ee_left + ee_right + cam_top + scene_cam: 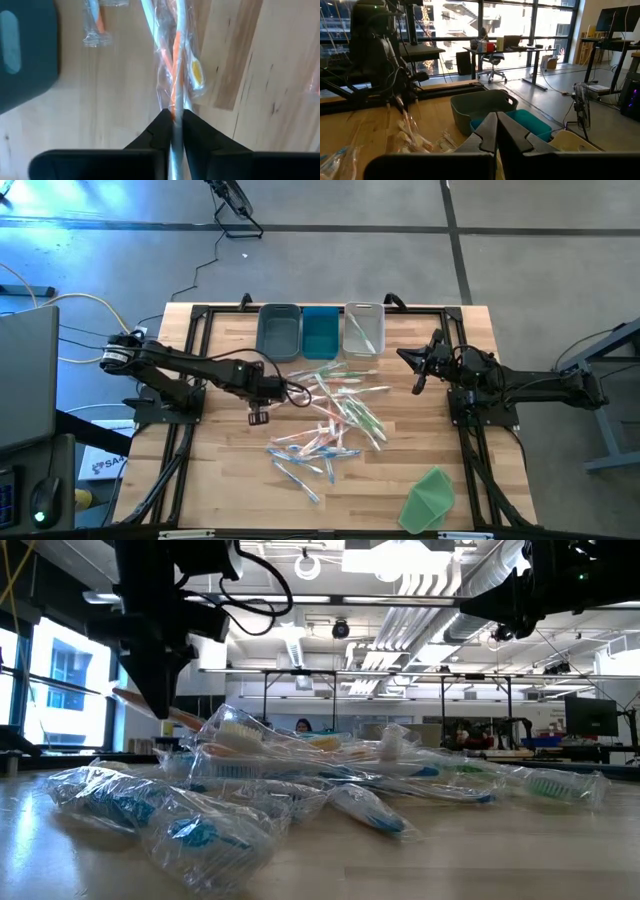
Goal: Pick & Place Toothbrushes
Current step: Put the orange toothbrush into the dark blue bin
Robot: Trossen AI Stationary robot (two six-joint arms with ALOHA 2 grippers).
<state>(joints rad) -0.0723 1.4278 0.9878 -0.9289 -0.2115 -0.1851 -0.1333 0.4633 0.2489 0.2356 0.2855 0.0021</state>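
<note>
Toothbrushes: lying scattered at frame centre, awaiting sorting into bins above. Left gripper is pinching one wrapped orange toothbrush, apparently for carrying binward. Right gripper, fingers closed and empty, is waiting at right.

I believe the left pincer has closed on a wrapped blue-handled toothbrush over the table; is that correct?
Not quite: the toothbrush pinched in the left pincer has an orange handle, not blue, as the left wrist view shows. The rest stands: it is wrapped, and the pincer is closed on it over the table.
</note>
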